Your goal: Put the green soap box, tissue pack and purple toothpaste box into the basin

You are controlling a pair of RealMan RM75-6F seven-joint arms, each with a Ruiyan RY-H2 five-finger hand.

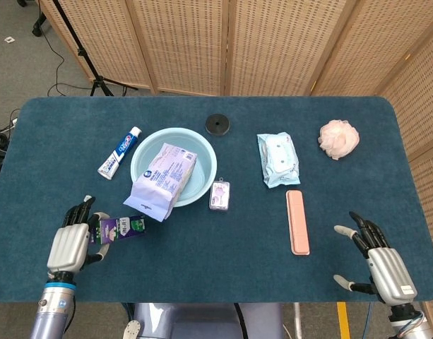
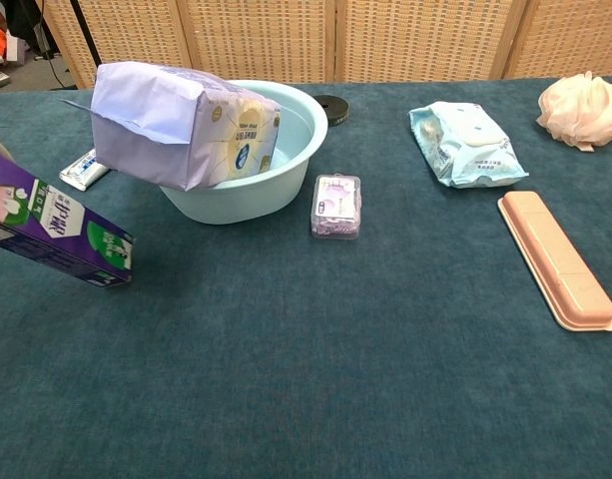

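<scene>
Currently, these are my notes on risks and blind spots.
Left hand: I have it grasping the purple toothpaste box by its left end, near the front left of the surface, well short of the basin.
Right hand: released, fingers spread, holding nothing, at the front right.
Tissue pack: already in the basin, but it leans over the front-left rim.
Risk, collision: if I carry the box straight in, its free end could strike the overhanging pack and tip it out, or shove the basin.
Risk, grip: I hold the long box at one end only, so it may droop or twist loose.
Risk, room: the pack fills most of the basin; the box may end up propped on the rim.
Green soap box: I cannot pick it out in either view.
Cut off: the chest view crops the box at the left edge and shows neither hand.
Hard to make out: the small clear case beside the basin; its contents are unclear.
</scene>
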